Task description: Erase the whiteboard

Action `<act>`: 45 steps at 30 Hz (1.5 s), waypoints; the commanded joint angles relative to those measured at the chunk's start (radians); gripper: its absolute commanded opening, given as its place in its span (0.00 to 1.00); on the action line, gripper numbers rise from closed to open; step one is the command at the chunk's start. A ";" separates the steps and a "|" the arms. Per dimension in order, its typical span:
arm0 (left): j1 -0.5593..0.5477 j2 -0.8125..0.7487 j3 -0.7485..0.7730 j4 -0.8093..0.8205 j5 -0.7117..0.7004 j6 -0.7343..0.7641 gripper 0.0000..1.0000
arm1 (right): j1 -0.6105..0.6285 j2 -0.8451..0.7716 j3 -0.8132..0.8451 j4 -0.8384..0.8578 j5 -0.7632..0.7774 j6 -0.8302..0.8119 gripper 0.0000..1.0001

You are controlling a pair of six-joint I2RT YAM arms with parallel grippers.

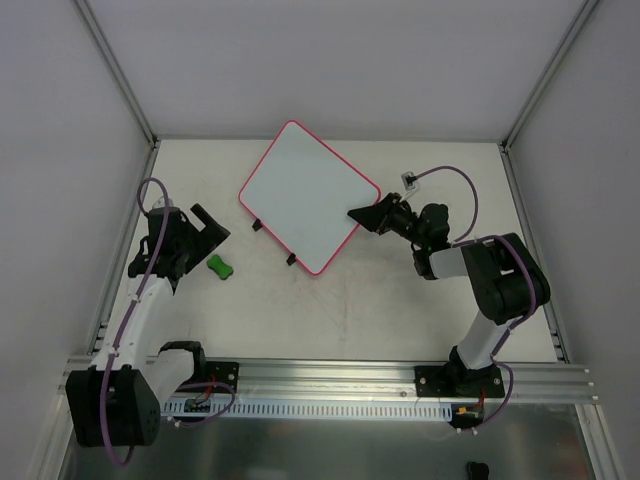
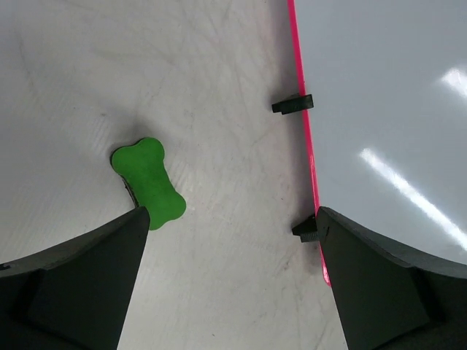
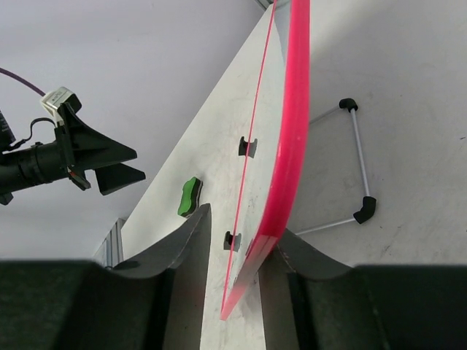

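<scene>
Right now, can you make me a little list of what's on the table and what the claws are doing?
Board: white rectangular whiteboard with pink frame, no writing showing
Eraser: small green bone-shaped block, lying on the table beside the whiteboard
Left claw: open, empty, near the green block
Right claw: slightly open, one finger each side of the whiteboard's edge

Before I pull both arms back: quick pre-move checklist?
1. Whiteboard free of writing: ok, no marks visible.
2. Left gripper open and empty: ok.
3. Green eraser lying on the table, apart from the board: ok.
4. Right gripper clear of the pink frame: not ok, its fingers straddle the edge.
5. Right grip loosened: ok, the gripper is opening.
6. Board lying flat: not ok, it is tilted.
</scene>
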 commanded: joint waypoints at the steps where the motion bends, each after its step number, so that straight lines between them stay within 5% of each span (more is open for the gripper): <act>1: -0.009 -0.038 -0.024 0.002 0.013 0.013 0.99 | 0.009 -0.029 -0.003 0.249 -0.034 -0.026 0.34; 8: -0.009 -0.070 -0.015 0.004 0.039 0.022 0.99 | -0.010 -0.058 -0.032 0.250 -0.005 -0.036 0.79; 17: -0.009 -0.191 -0.030 0.033 0.068 0.051 0.99 | -0.045 -0.227 -0.140 0.246 0.047 -0.065 0.99; 25: -0.009 -0.377 -0.168 0.113 0.117 0.042 0.99 | -0.086 -0.440 -0.308 0.181 0.107 -0.039 0.99; 29: -0.009 -0.441 -0.220 0.121 0.159 0.106 0.99 | -0.091 -0.723 -0.316 -0.348 0.196 -0.122 0.99; 35: -0.009 -0.587 -0.329 0.122 0.157 0.158 0.99 | -0.091 -1.069 -0.315 -0.884 0.319 -0.309 0.99; 40: -0.009 -0.700 -0.391 0.131 0.204 0.204 0.99 | -0.091 -1.259 -0.356 -1.147 0.430 -0.364 0.99; 45: -0.009 -0.805 -0.451 0.136 0.212 0.214 0.99 | -0.091 -1.370 -0.451 -1.170 0.460 -0.383 0.99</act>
